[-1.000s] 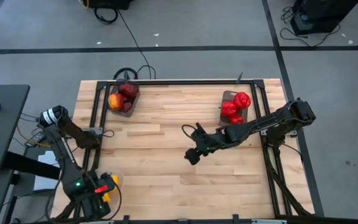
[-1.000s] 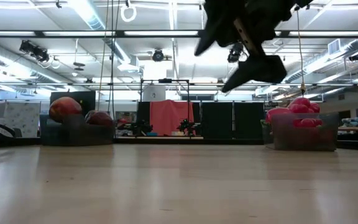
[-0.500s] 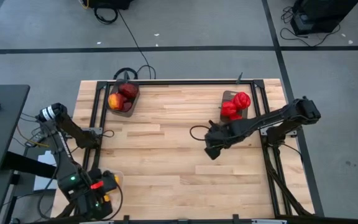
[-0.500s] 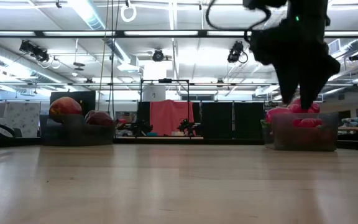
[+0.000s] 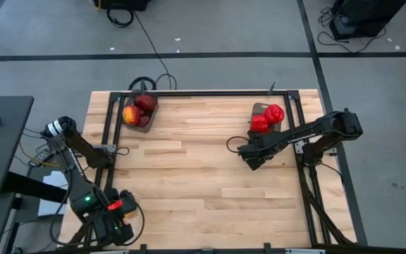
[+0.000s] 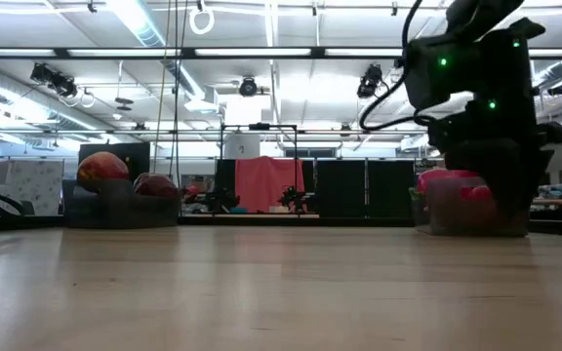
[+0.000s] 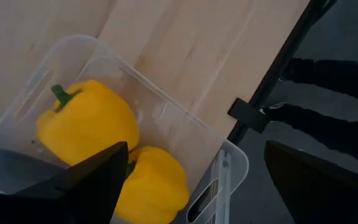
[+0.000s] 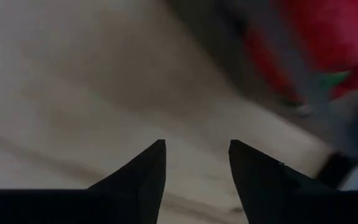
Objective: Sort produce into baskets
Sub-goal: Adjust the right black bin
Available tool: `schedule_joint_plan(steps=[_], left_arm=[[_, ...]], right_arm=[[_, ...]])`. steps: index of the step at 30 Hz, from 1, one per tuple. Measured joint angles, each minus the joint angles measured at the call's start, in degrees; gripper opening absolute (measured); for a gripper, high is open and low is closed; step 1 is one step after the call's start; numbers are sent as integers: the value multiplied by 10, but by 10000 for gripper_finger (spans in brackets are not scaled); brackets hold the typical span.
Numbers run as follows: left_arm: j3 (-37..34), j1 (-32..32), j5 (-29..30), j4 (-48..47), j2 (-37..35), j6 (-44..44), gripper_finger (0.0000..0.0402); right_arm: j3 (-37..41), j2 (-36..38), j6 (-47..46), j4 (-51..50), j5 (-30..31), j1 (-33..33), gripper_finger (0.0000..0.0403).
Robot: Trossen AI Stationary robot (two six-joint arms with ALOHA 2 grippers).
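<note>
Moved: right claw (image 5: 251,158) has swung from mid-table to just beside the red tub (image 5: 265,121).
Right claw: closing, fingers (image 8: 135,177) apart, nothing between them, above bare table (image 5: 189,176).
Left claw (image 5: 111,224): released, fingers wide, over the clear tub (image 7: 166,121) at the near left corner.
Clear tub: two yellow peppers (image 7: 89,124) inside.
Red tub: red peppers (image 5: 268,116) piled in it, far right.
Far-left tub (image 5: 139,111): maroon and orange-yellow fruit (image 5: 132,113) inside.

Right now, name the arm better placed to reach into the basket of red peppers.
Right. The right hand hangs empty just beside the red-pepper basket; the left hand is across the table over the clear tub.
</note>
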State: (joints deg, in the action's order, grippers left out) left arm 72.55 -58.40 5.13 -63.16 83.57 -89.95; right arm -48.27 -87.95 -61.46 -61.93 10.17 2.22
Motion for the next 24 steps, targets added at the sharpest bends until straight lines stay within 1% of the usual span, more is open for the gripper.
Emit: schedule_joint_plan(steps=[5, 9, 13, 16, 18, 20, 22, 24], left_arm=[[0, 15, 0, -14, 0, 3, 380], [0, 33, 0, -29, 0, 17, 380], [0, 50, 0, -53, 0, 41, 380], [0, 64, 8, -74, 0, 42, 380], [0, 70, 11, -85, 0, 42, 380], [0, 77, 17, -91, 0, 44, 380], [0, 88, 24, -86, -1, 68, 380], [1, 105, 29, -79, -1, 88, 380]], right_arm=[[5, 17, 24, -19, 52, -48, 176], [6, 44, 65, -31, 90, -99, 174], [6, 76, 109, -46, 104, -148, 174], [6, 110, 120, -45, 82, -167, 174], [6, 138, 124, -6, 34, -162, 174], [6, 161, 153, 92, -12, -140, 173], [5, 166, 166, 197, -23, -121, 171], [3, 152, 170, 261, -8, -127, 166]])
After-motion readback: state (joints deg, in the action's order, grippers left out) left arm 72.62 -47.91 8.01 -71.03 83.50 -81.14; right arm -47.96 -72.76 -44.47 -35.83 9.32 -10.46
